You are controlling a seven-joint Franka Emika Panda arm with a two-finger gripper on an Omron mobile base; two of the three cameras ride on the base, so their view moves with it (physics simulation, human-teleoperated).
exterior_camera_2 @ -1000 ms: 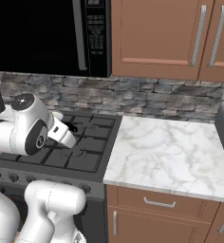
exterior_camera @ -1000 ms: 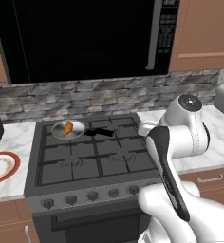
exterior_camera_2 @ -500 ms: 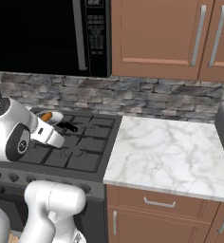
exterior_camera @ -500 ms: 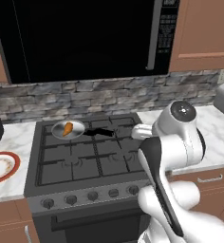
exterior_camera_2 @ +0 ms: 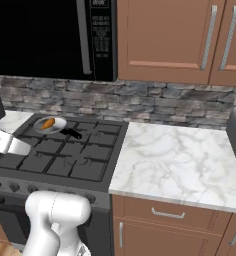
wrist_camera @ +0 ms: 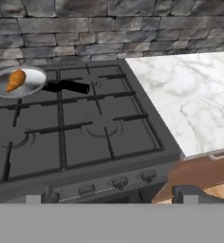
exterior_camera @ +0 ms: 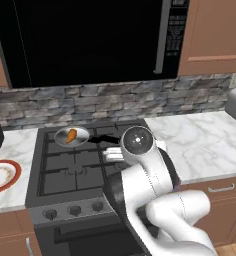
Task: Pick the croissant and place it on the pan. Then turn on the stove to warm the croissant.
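Croissant [exterior_camera: 71, 135] sits in the pan [exterior_camera: 65, 138] on the stove [wrist_camera: 85, 137]. Gripper [wrist_camera: 111, 199] hangs open and empty; reaching a front knob [wrist_camera: 119, 182] to light the burner looks next.

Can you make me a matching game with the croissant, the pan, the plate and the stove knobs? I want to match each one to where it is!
Things:
1. croissant
2. pan
3. plate
4. knobs

Places:
A. on the stove's back left burner
B. along the stove's front
C. inside the pan
D. on the marble counter left of the stove

Pairs: 1-C, 2-A, 3-D, 4-B
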